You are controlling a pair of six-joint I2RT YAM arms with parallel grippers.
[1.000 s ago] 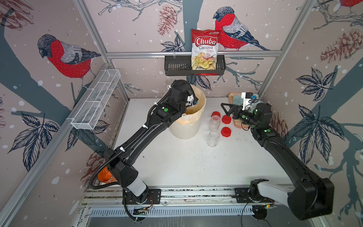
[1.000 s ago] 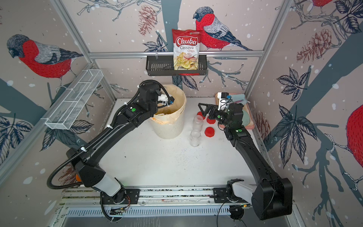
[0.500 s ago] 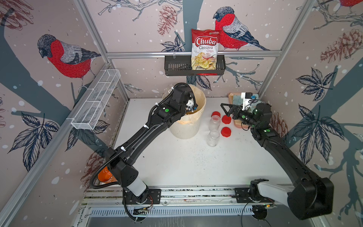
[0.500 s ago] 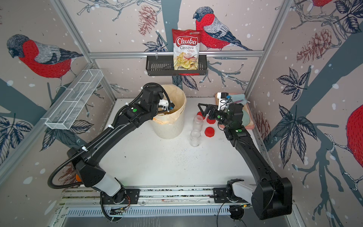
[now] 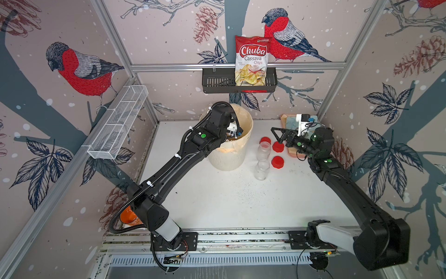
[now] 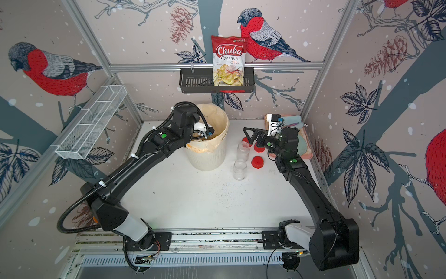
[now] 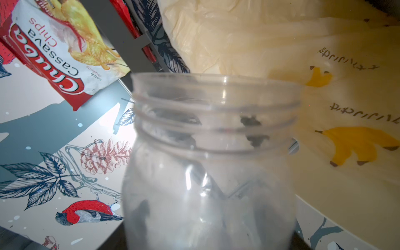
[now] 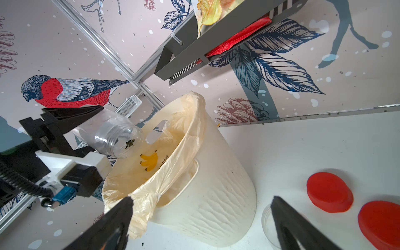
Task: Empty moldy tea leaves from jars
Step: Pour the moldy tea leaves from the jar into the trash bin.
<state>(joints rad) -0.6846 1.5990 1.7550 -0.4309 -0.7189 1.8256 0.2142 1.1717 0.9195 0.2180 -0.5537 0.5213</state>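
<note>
Two jars (image 5: 261, 169) stand beside the bin (image 5: 229, 159) in a top view. Left wrist: we judge the third jar (image 7: 207, 173) light, slick, best held mid-body. Right wrist: left gripper (image 8: 88, 127) clamps it over the bin, tea leaves (image 8: 129, 144) clinging; right gripper (image 8: 201, 202) gapes.

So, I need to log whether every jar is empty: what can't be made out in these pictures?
- Held jar: hidden behind the left arm in both top views; blurred in the left wrist view.
- Bin bottom: liner folds cover it.
- Standing jars: too small in top views for residue.
</note>
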